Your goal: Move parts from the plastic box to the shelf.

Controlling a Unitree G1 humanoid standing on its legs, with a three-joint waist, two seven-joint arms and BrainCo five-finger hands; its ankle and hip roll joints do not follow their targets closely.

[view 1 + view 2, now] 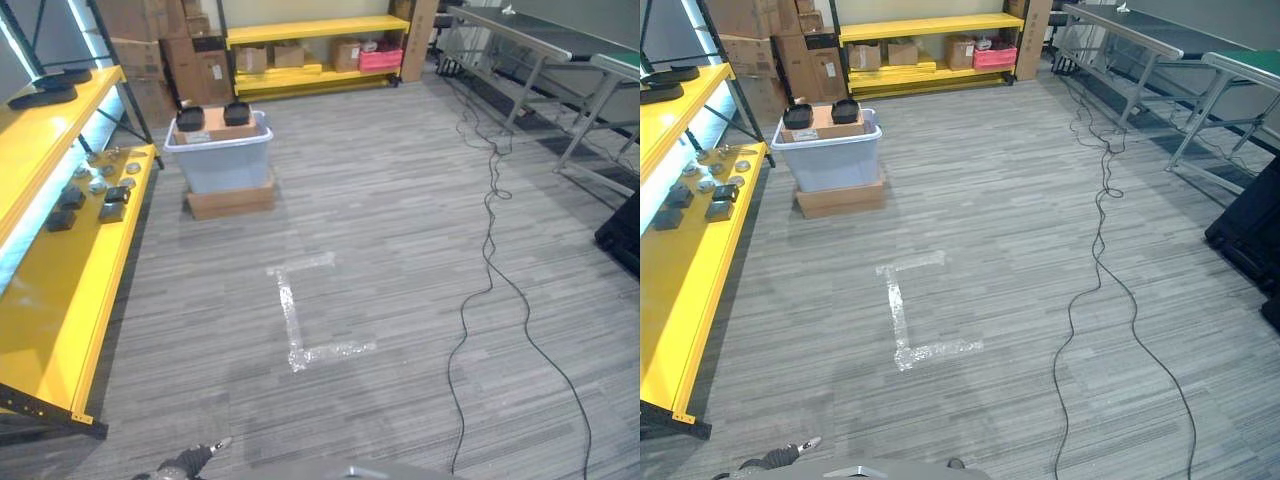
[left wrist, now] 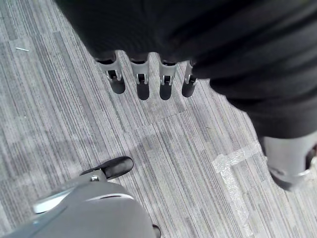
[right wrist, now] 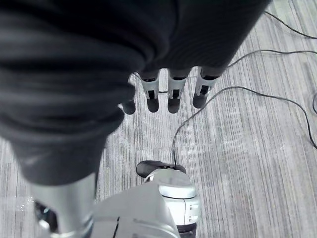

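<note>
The grey-blue plastic box (image 1: 220, 158) stands on a flat cardboard box (image 1: 232, 200) far ahead on the floor, left of centre. Two black parts (image 1: 190, 118) rest on top of it. The yellow shelf (image 1: 70, 290) runs along the left side and carries several small dark and silver parts (image 1: 108, 196) on its lower level. My left hand (image 1: 195, 461) hangs low at the bottom edge, far from the box. In the left wrist view its fingers (image 2: 142, 82) are straight over bare floor, holding nothing. My right hand (image 3: 173, 91) also hangs over the floor, fingers relaxed and empty.
A white tape mark (image 1: 298, 320) lies on the grey floor between me and the box. A yellow rack (image 1: 315, 45) with cardboard boxes stands at the back. Grey metal tables (image 1: 545, 50) line the back right, and a black case (image 1: 625, 235) sits at the right edge.
</note>
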